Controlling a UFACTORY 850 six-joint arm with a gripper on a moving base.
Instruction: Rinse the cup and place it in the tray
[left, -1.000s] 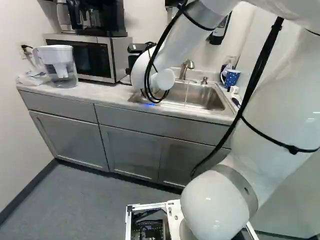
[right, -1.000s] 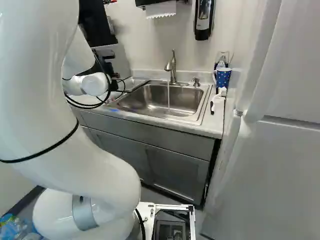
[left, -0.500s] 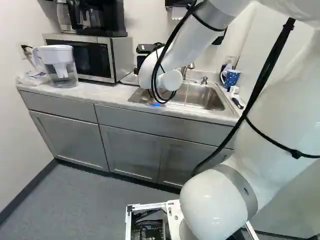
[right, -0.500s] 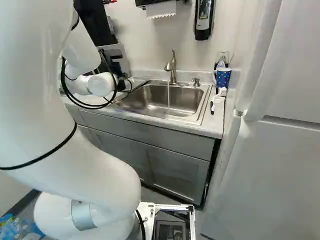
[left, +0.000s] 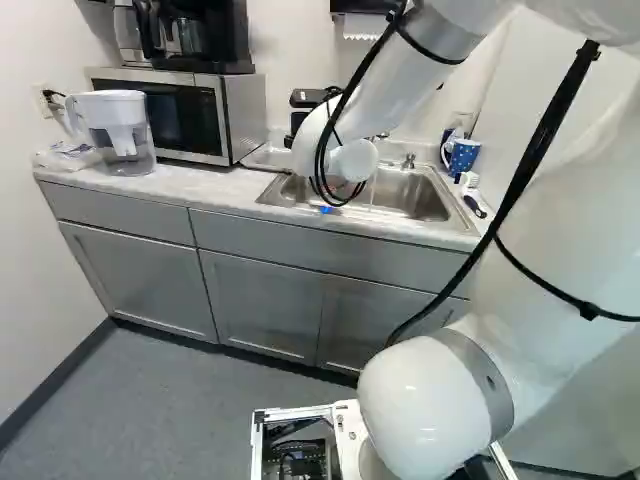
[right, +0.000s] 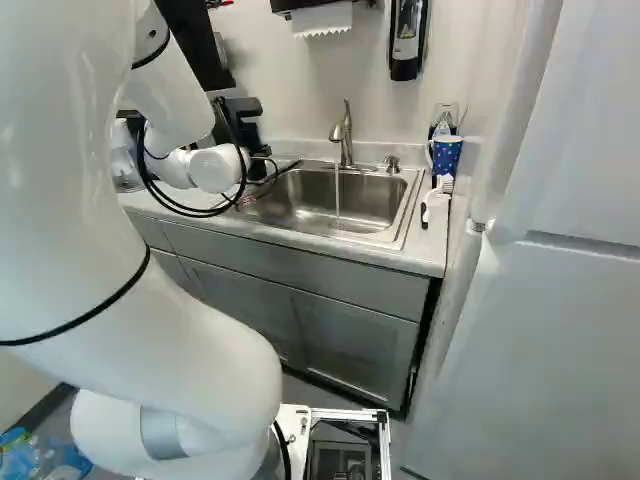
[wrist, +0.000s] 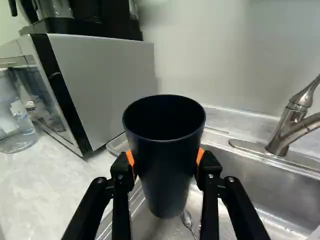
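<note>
Dark tumbler (wrist: 162, 187), pinched mouth-up in the gripper (wrist: 165, 159) at the microwave (wrist: 107, 80) end of the sink (wrist: 265, 187), so probably best to ease over under the running water (right: 337, 195), clear of the faucet (right: 345, 140), then tip slowly to swish and drain, imo.

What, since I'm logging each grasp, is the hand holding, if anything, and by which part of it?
The hand holds a dark blue tumbler by its side walls, below the rim, its orange pads on opposite sides.
</note>
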